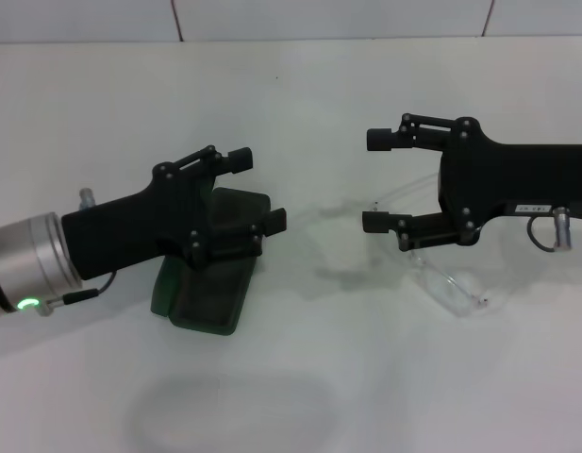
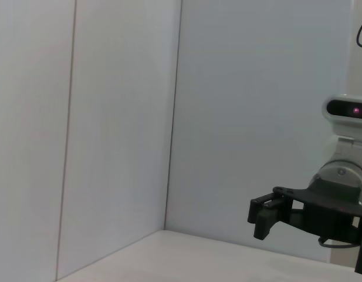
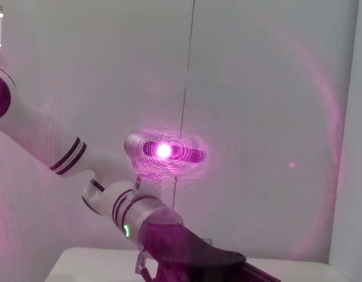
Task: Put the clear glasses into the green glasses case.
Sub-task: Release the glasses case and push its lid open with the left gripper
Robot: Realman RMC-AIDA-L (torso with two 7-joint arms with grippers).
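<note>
Clear glasses [image 1: 440, 274]: lying on the white counter [image 1: 366, 377] on the robot's right side, partly under the right end effector, one thin arm reaching away from the robot.
Green glasses case [image 1: 210, 293]: on the counter on the left side, well apart from the glasses, partly covered by the left end effector; whether the lid is up cannot be told.
Left end effector [image 1: 257, 192]: above the case, fingers spread and holding nothing, pointing toward the middle.
Right end effector [image 1: 376, 181]: above the glasses, fingers spread wide and empty, pointing toward the left one.
Left wrist view: the right end effector [image 2: 261, 218] shows against a pale wall.
</note>
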